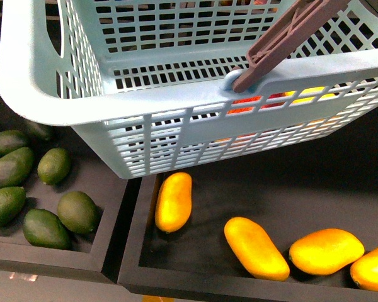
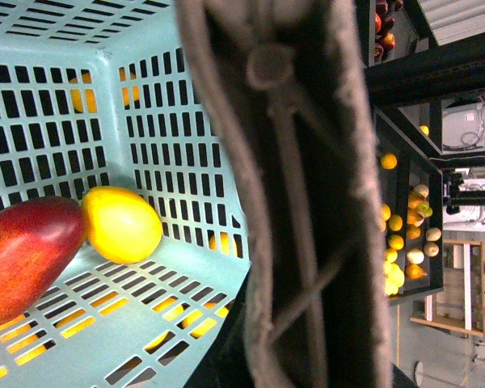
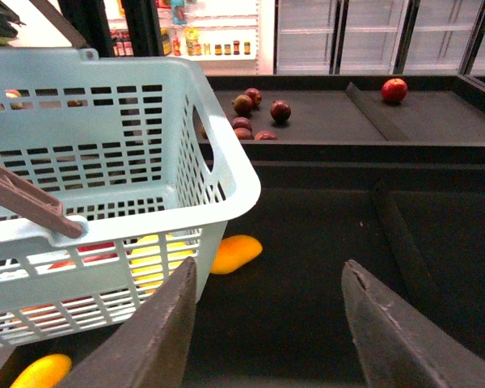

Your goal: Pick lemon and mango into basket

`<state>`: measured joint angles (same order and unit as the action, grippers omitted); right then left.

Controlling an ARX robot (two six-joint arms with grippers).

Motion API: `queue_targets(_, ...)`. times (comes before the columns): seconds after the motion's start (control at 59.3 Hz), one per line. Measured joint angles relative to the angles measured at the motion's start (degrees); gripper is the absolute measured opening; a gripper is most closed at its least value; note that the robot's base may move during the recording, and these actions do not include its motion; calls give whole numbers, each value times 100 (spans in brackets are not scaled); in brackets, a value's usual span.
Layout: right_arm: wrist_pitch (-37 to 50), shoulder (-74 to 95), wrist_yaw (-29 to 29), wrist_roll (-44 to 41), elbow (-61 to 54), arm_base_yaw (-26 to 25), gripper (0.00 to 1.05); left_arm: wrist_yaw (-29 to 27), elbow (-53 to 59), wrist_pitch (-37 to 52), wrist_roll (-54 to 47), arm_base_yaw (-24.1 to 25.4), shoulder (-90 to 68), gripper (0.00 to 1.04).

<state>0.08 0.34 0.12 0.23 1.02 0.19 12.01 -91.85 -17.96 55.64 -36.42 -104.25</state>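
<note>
The aqua basket [image 1: 44,88] hangs above the black fruit trays and fills the top of the front view. Its brown handle [image 1: 283,41] runs up to the right. In the left wrist view the handle [image 2: 291,202] fills the middle, with my left gripper shut on it; the fingers are hidden. Inside the basket lie the red mango [image 2: 24,255] and the yellow lemon [image 2: 121,224], touching on the floor. Both show through the slots as red [image 1: 252,100] and yellow [image 1: 312,94]. My right gripper [image 3: 267,323] is open and empty beside the basket [image 3: 226,194].
Long orange-yellow mangoes [image 1: 174,201] [image 1: 256,247] lie in the black tray below the basket, two also in the right wrist view [image 3: 236,252]. Green avocados [image 1: 47,207] fill the tray at left. Dark-red apples [image 3: 255,113] lie in a far tray.
</note>
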Motion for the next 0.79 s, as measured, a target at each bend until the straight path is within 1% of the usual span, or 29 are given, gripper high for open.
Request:
queue_targets(0.084, 0, 0, 0, 0, 0, 0, 94, 0, 0, 0, 0, -2, 0, 5)
queue_targets(0.118, 0, 0, 0, 2, 0, 0, 97, 2, 0, 0, 0, -2, 0, 5)
queue_targets(0.186, 0, 0, -2, 0, 0, 0, 96, 2, 0, 0, 2, -2, 0, 5)
queue_targets(0.456, 0, -4, 20, 0, 0, 0, 96, 2, 0, -2, -13, -63, 0, 5)
queue_targets(0.54, -4, -13, 13, 0, 0, 0, 96, 177, 0, 0, 68, -92, 0, 5)
queue_targets(0.793, -11, -22, 4, -2, 0, 0, 96, 4, 11, 0, 35, -35, 0, 5)
